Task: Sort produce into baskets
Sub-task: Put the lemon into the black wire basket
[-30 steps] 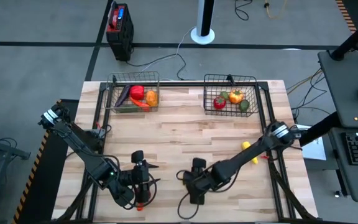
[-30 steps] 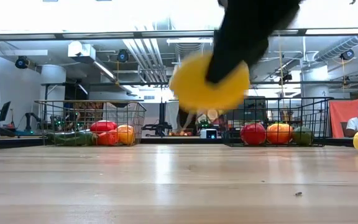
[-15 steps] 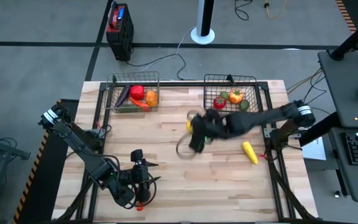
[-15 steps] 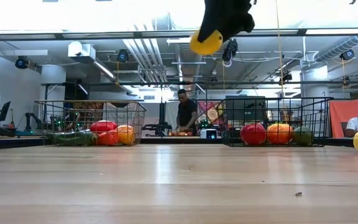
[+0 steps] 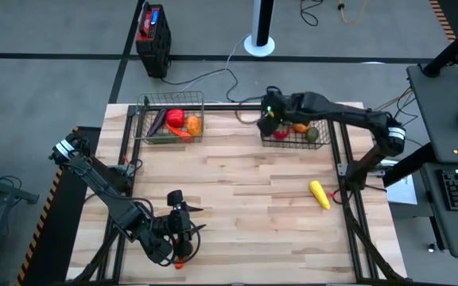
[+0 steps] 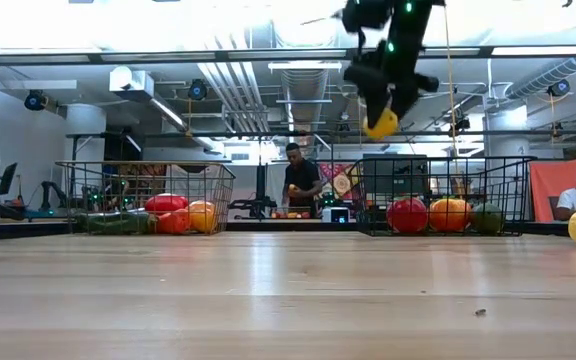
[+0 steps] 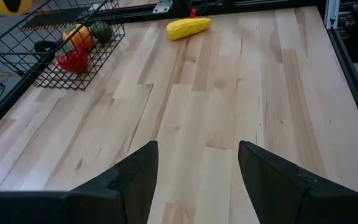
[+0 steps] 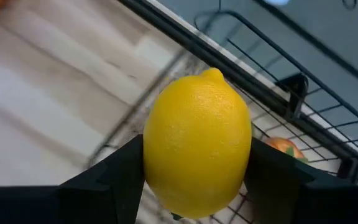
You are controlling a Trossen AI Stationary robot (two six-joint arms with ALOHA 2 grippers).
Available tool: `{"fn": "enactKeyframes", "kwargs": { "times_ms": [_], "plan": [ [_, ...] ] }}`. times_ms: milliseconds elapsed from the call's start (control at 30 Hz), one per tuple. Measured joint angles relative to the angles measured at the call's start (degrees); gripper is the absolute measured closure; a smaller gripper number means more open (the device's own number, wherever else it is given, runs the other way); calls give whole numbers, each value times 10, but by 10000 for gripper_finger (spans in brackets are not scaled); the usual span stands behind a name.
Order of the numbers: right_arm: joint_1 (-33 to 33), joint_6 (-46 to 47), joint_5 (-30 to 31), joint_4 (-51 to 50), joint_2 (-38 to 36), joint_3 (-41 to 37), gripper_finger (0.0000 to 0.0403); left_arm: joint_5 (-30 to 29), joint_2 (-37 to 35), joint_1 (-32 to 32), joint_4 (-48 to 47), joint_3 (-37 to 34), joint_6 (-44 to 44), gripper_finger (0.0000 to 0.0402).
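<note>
- the right gripper (image 5: 270, 121), closed around the lemon (image 8: 197, 160), has swung from the bench's near edge up over the right basket (image 5: 321, 137); a drop looks imminent.
- the left gripper (image 7: 197, 163) waits open near the front.
- the high and low views show the left basket (image 5: 145, 119) filled; corn (image 5: 319, 193) remains unsorted.

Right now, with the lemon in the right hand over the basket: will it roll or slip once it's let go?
The lemon looks rounded and smooth, so it will probably roll a little on landing. The right hand pinches it at its widest part, so it could slip if bumped. The basket walls and the produce inside should stop it quickly.
</note>
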Motion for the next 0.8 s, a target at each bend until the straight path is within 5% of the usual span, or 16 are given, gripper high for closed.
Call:
{"fn": "enactKeyframes", "kwargs": {
  "times_ms": [367, 800],
  "plan": [
    [-104, -55, -82, 158, 0, -129, 177, -18, 0, 0, 1, 0, -4, 196],
    [-147, -39, -98, 294, 0, -228, 177, -19, 0, 0, 1, 0, -5, 196]
  ]
}}
